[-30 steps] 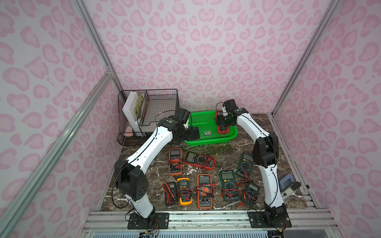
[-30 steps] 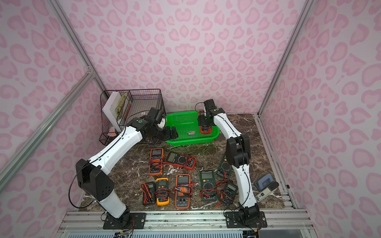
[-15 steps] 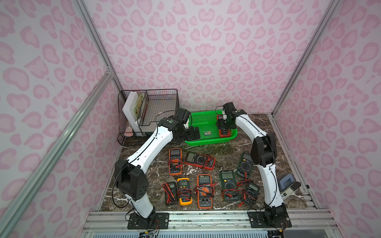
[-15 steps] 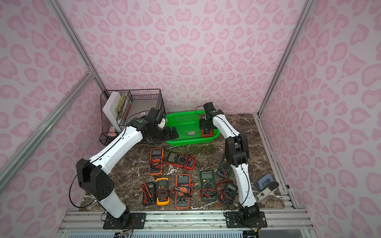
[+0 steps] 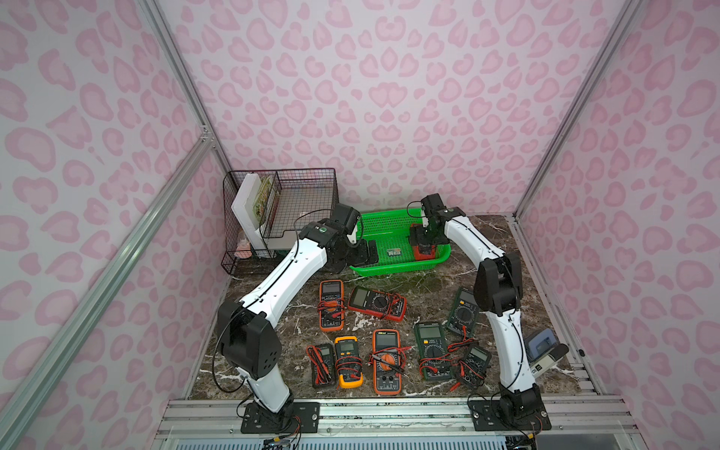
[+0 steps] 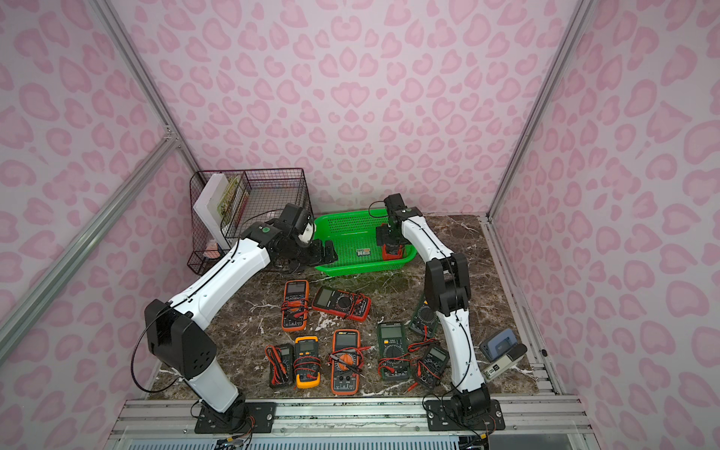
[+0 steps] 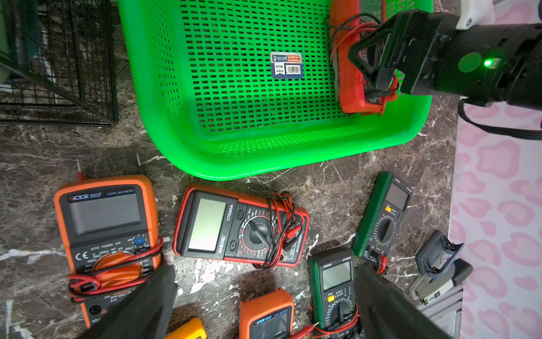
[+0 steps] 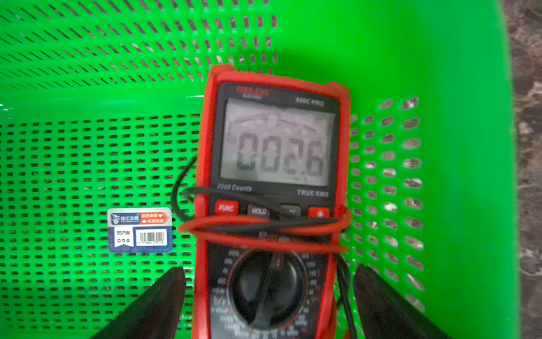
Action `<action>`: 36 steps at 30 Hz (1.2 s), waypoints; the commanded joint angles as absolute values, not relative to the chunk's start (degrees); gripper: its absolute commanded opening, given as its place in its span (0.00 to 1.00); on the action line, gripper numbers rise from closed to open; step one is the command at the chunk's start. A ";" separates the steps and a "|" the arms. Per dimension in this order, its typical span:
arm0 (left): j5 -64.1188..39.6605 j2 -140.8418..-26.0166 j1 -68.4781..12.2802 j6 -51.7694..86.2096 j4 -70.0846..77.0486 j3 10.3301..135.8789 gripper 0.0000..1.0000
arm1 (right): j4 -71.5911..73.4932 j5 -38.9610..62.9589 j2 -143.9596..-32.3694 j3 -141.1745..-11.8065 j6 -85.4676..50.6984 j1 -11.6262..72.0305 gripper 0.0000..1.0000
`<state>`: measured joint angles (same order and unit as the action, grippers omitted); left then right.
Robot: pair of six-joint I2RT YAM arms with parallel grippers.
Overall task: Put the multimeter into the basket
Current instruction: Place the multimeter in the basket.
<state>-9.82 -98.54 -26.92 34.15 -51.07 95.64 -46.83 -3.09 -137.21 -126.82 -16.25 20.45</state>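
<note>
Dark marbled surface (image 5: 428, 286), pink spotted walls.

Right tool (image 8: 268, 273): lowered into the basket (image 8: 469, 146). Jaws parted, one finger on each side of the multimeter (image 8: 272, 146) at its dial end. A narrow gap shows on both sides; nothing gripped.

Multimeter: red case, leads wound round its middle, display showing digits. Lies face up on the basket floor at the right end, beside a barcode label (image 8: 140, 230).

Left tool (image 5: 364, 251): jaws wide apart, empty, by the basket's left near corner.

Further meters (image 5: 376, 304): eight, on the surface in front of the basket.

Black wire rack (image 5: 296, 202): left of the basket, at the back wall.
</note>
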 commanded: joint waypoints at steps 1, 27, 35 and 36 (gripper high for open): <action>-10.20 -98.46 -26.90 33.24 -51.50 95.84 0.99 | -45.76 -3.69 -135.91 -127.00 -16.39 20.50 0.97; -6.80 -91.49 -26.90 32.12 -52.07 89.56 0.99 | -39.36 -3.40 -111.36 -105.43 -21.66 27.50 0.98; -4.25 -85.96 -26.89 34.97 -53.55 83.71 0.99 | -36.12 -2.52 -98.67 -88.07 -25.28 33.06 0.98; -4.31 -85.09 -26.89 35.53 -53.82 83.67 0.98 | -35.89 -2.47 -97.18 -86.14 -25.66 34.12 0.97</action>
<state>-5.15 -86.63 -26.92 33.45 -51.83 84.03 -37.52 -2.59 -99.88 -89.01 -23.33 32.71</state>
